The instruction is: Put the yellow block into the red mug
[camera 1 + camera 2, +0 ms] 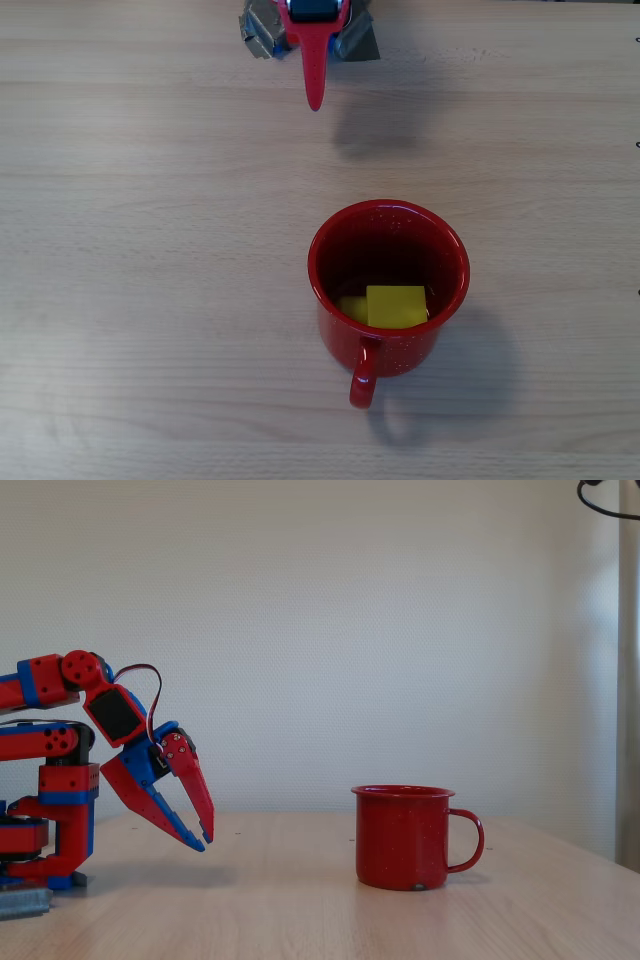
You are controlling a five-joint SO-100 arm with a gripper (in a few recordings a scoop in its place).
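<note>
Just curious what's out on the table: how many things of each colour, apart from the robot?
Red: 1, the red mug
Yellow: 2, the yellow block and another yellow thing, lying inside the mug
Total: 3

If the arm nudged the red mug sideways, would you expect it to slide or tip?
The red mug would probably slide: it looks squat, flat-based, on smooth wood. Its glossy enamel may be slippery for the pincer. The yellow block inside would likely shift.
</note>
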